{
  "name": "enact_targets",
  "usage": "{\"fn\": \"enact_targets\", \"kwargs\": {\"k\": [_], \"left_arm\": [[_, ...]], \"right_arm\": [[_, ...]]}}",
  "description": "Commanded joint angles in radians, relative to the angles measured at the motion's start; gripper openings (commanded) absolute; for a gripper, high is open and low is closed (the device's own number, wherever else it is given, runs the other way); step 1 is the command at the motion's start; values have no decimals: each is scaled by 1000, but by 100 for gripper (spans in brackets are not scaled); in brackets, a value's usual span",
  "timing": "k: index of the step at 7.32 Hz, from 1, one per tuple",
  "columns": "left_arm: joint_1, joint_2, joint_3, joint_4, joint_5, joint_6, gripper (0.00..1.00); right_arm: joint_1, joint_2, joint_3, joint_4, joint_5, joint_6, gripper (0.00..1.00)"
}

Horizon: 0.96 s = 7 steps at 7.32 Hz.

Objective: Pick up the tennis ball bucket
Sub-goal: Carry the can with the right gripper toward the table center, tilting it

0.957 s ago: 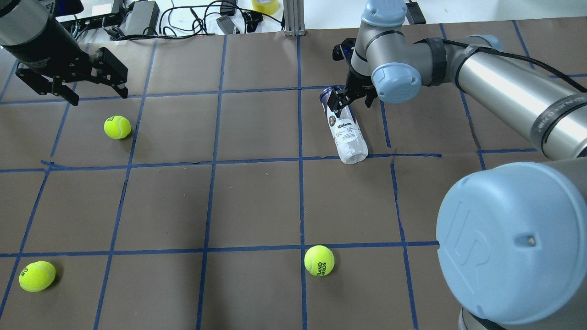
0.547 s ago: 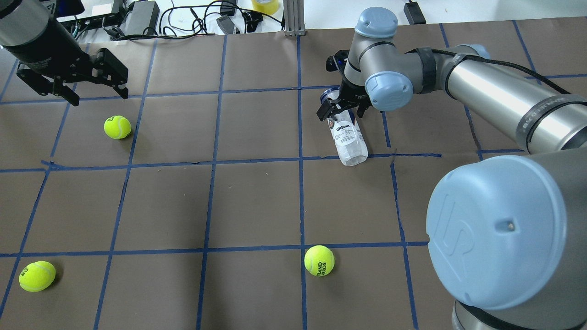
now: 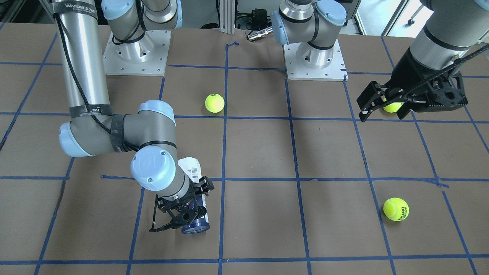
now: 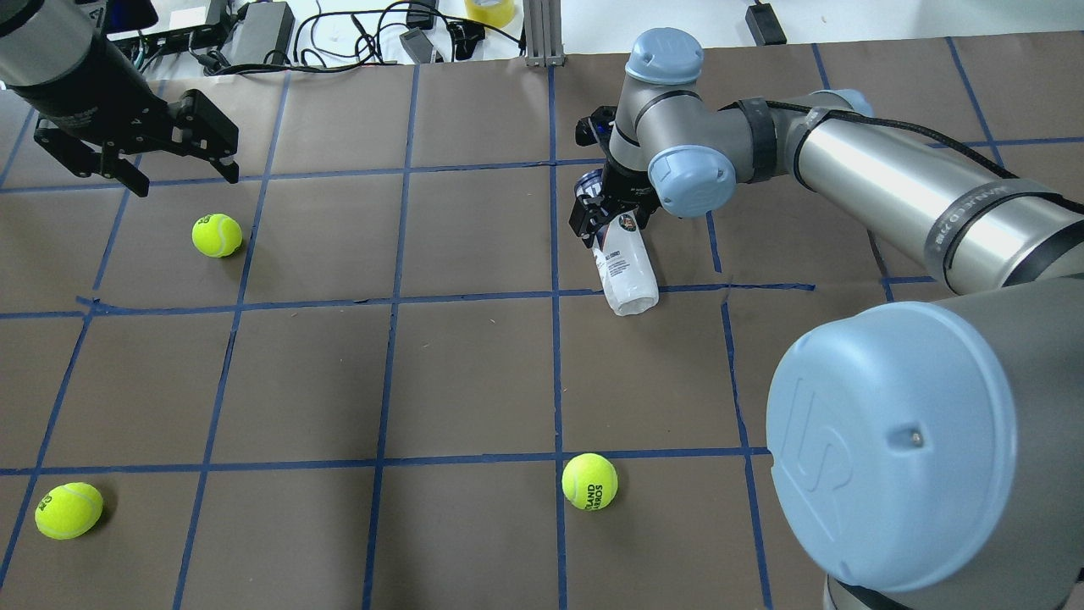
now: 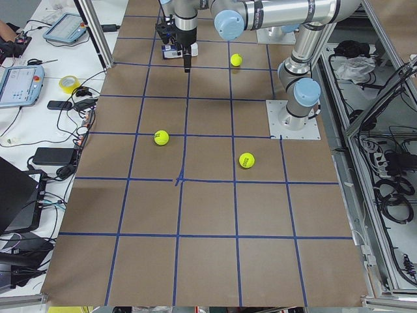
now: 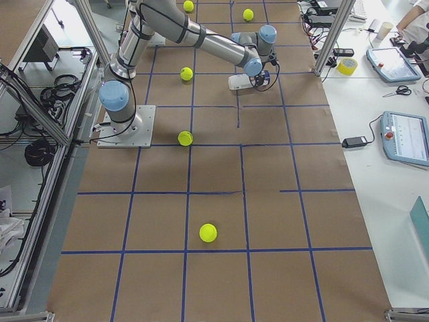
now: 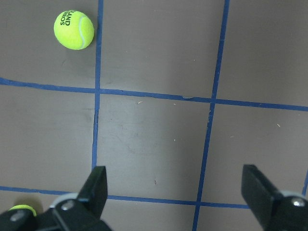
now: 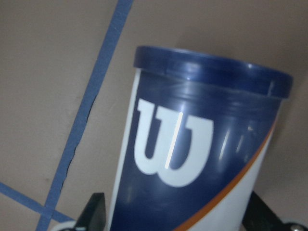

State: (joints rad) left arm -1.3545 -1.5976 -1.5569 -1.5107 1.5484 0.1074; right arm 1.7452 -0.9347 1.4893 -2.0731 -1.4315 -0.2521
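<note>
Table (image 4: 474, 381): right gripper (image 4: 611, 227) open around tennis ball bucket (image 4: 628, 275), W (image 8: 173, 149) only in wrist view; left gripper (image 7: 175, 186) apart.

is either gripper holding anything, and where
The right gripper appears open around the white-and-navy cylindrical tennis ball can near its dark blue rim; the left gripper holds nothing.

I count five fuzzy yellow-green tennis balls (image 6: 208, 233) and just one slim white-and-navy plastic tennis-ball can (image 4: 628, 275).

- Tennis ball can (image 8: 192, 159) fills the frame: navy panel, white W logo (image 8: 173, 144), dark blue rim (image 8: 211, 70) at top.
- Dark gripper fingers (image 8: 95, 209) flank its lower sides.
- Brown table (image 8: 43, 62), blue tape lines (image 8: 91, 96) on the left.
</note>
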Motion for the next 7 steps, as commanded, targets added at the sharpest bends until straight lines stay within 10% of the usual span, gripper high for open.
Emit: {"fn": "enact_targets", "kwargs": {"k": [1,7], "left_arm": [[0,-1,-2,1,-4,0,100],[0,5,-6,7,4,2,100]], "right_arm": [[5,10,0,-1,-1,1,100],[7,24,0,-2,-10,1,86]]}}
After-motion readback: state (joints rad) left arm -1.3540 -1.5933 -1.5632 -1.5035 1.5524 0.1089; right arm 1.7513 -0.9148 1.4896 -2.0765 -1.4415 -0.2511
